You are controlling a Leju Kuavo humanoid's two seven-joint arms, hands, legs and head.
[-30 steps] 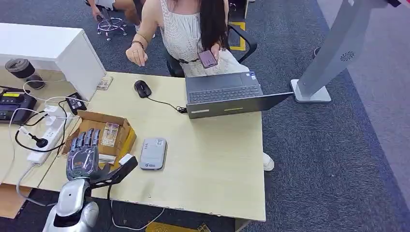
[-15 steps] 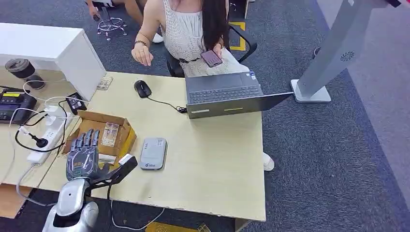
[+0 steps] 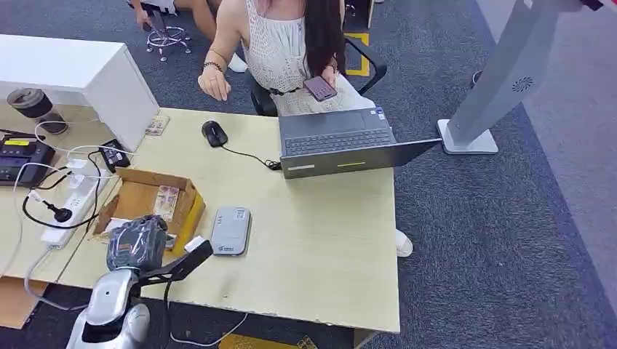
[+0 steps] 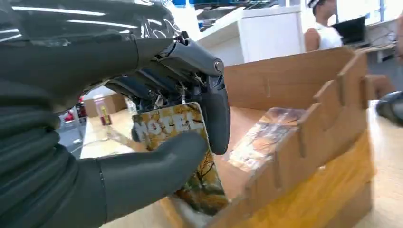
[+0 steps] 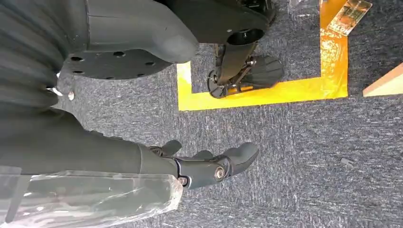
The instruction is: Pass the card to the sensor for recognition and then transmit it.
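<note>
My left robot hand (image 4: pixel 157 142) pinches the card (image 4: pixel 183 156) inside the box (image 4: pixel 304 156).
Thumb and fingers close on its upper part, so I can lift it toward the sensor (image 3: pixel 231 230).

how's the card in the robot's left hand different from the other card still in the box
The autumn-printed card is pinched upright between the thumb and fingers of the left hand, at the near wall of the brown cardboard box; the second clear-wrapped card lies untouched on the box floor. The held card shows large white lettering; none can be made out on the lying one. Only the held card has orange-yellow leaf artwork.
</note>
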